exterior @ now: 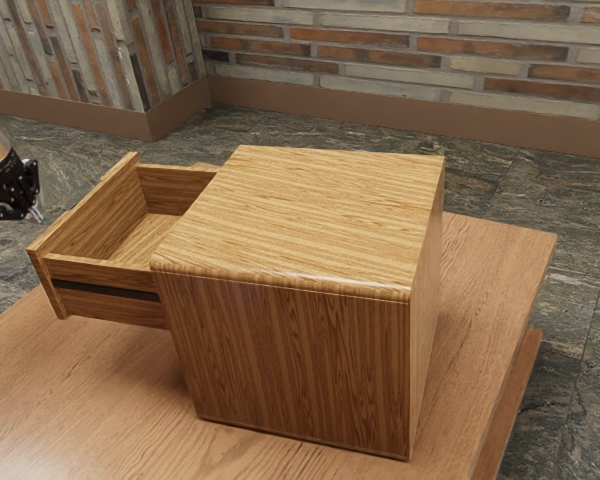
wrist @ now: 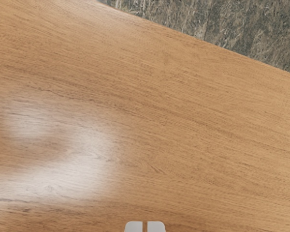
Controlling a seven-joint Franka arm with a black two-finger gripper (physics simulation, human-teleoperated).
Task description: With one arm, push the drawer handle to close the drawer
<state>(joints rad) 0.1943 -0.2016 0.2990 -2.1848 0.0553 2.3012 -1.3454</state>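
Note:
At the exterior view's left edge is my gripper, apart from the drawer and left of its front panel. The drawer stands well out of the wooden cabinet, its inside visible from above. Its handle cannot be made out; the panel's outer face is turned away from the camera. In the wrist view the two pale fingertips of my gripper stand side by side with only a thin gap, nothing held between them.
The cabinet stands on a wooden table, whose surface lies under my hand. Grey stone floor shows beyond the table's edge. A brick wall rises behind.

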